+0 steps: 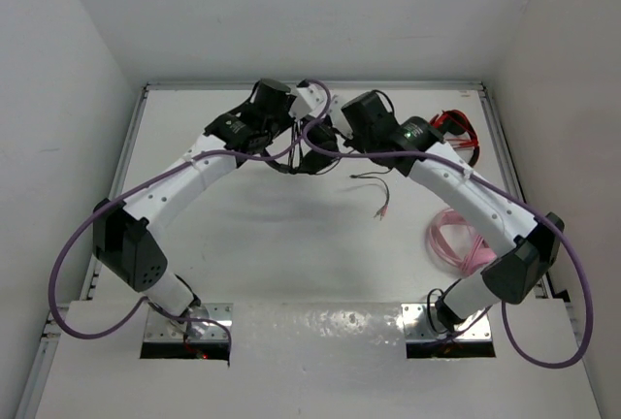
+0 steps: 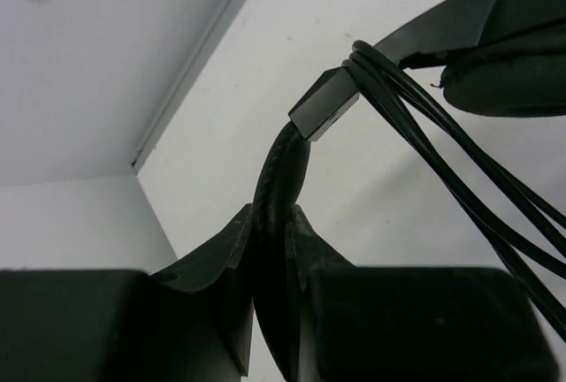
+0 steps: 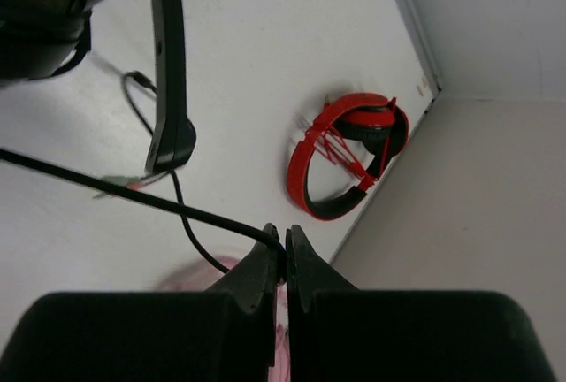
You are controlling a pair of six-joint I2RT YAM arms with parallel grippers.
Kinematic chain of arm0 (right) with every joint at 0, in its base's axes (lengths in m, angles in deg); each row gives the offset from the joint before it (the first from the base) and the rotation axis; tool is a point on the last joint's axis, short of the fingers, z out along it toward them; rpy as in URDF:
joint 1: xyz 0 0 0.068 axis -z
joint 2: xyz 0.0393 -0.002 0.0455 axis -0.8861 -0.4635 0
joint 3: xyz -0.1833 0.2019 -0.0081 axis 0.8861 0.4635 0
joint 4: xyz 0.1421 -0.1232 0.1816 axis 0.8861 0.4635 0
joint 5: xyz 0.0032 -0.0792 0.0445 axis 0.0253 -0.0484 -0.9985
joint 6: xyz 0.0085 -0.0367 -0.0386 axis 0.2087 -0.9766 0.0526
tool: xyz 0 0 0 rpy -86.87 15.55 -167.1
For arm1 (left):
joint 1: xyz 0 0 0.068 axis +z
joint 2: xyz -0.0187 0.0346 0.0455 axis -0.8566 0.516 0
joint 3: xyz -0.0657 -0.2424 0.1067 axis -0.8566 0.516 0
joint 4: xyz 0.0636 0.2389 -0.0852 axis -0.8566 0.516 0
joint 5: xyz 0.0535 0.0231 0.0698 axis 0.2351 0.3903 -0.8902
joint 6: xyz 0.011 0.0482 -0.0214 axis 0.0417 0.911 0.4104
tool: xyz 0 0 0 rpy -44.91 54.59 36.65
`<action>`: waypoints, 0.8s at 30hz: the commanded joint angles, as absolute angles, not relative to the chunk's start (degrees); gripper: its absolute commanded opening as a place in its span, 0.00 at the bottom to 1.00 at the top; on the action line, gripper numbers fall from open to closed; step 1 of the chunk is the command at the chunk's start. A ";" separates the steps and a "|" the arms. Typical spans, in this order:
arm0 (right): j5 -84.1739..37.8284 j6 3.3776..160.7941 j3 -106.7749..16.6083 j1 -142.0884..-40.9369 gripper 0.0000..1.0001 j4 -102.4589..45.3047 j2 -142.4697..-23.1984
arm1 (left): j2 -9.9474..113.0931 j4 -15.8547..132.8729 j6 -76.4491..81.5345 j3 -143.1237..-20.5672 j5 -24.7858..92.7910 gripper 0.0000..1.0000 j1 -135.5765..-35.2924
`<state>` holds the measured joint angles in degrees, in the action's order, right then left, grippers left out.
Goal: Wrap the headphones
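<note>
The black headphones (image 1: 316, 150) hang between my two grippers at the far middle of the table. My left gripper (image 2: 276, 223) is shut on the padded headband (image 2: 281, 170); it shows in the top view (image 1: 309, 130). Several turns of the thin black cable (image 2: 380, 77) lie around the band by the slider, below an earcup (image 2: 508, 81). My right gripper (image 3: 285, 254) is shut on the cable (image 3: 133, 194), which runs taut to the left; it shows in the top view (image 1: 342, 136). The cable's loose end with its plugs (image 1: 378, 208) lies on the table.
A red headset (image 1: 456, 132) lies in the far right corner and also shows in the right wrist view (image 3: 349, 156). A pink headset (image 1: 456, 244) lies by the right wall. White walls close in the table at the left, back and right.
</note>
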<state>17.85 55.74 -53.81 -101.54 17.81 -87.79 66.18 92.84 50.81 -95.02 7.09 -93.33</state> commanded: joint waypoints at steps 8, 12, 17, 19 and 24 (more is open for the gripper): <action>8.47 69.81 -71.12 -100.00 0.00 30.47 -90.78 | 65.29 90.06 52.53 -99.24 -2.91 0.00 -95.41; 7.57 73.77 -75.09 -100.00 0.00 35.16 -92.99 | 65.38 88.30 54.46 -98.97 -3.96 0.00 -94.53; 13.92 69.93 -68.16 -99.92 0.00 23.77 -88.16 | 65.20 92.75 56.58 -99.58 5.56 0.00 -94.62; 8.59 64.30 -61.43 -100.00 0.00 10.13 -82.63 | 65.81 96.45 55.26 -101.25 11.39 0.00 -94.79; -0.84 50.76 -43.21 -98.87 0.00 -24.47 -71.81 | 67.48 104.99 50.25 -105.56 25.38 0.00 -96.11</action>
<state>3.45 60.18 -47.49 -99.84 5.24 -76.60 67.04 98.06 49.56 -102.03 13.58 -94.00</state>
